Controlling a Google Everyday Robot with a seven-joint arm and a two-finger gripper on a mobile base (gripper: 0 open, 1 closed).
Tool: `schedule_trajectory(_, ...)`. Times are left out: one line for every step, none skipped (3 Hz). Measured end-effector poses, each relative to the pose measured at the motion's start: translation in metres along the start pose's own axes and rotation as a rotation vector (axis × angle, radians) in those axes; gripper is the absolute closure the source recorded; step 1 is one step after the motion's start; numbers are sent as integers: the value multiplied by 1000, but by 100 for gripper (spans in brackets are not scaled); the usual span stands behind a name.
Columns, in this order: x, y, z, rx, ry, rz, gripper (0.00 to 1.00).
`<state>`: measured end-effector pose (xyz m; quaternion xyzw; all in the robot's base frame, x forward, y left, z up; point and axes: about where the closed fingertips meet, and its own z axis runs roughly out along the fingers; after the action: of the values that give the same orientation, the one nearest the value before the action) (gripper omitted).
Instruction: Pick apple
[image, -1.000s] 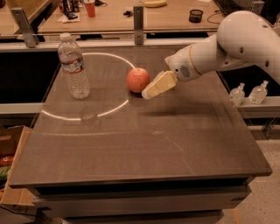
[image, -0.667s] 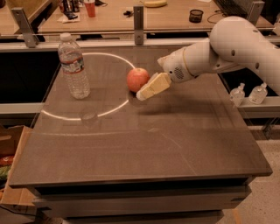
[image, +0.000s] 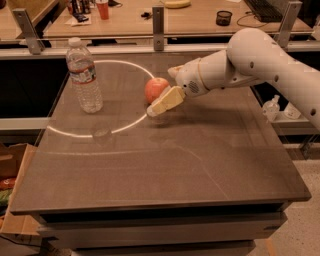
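Note:
The apple (image: 153, 88), round and red-orange, sits on the dark table (image: 165, 165) right of the white ring of light. My gripper (image: 163, 93) reaches in from the right on the white arm (image: 260, 60). It is open. Its cream near finger (image: 165, 102) lies along the apple's front right side, and the other finger (image: 174, 71) shows behind the apple on the right. The apple rests on the table between them.
A clear water bottle (image: 84, 75) stands upright at the table's left rear, well left of the apple. A rail with metal posts (image: 158, 22) runs behind the table. Small spray bottles (image: 272, 107) sit off the right side, and a cardboard box (image: 10, 170) is on the floor at the left.
The arm has moved left toward the apple. The near finger, which was just right of the apple, now lies along its front right side. The apple and bottle have not moved.

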<state>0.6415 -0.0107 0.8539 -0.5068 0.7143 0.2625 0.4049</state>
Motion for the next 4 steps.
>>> schedule_trajectory(-2, 2, 11, -17, -13, -12, 17)
schedule_trajectory(-5, 3, 17, -28, -24, -32, 41)
schedule_trajectory(-9, 4, 17, -34, -32, -56, 64)
schedule_trajectory(-25, 2, 9, -13, -85, -46, 87)
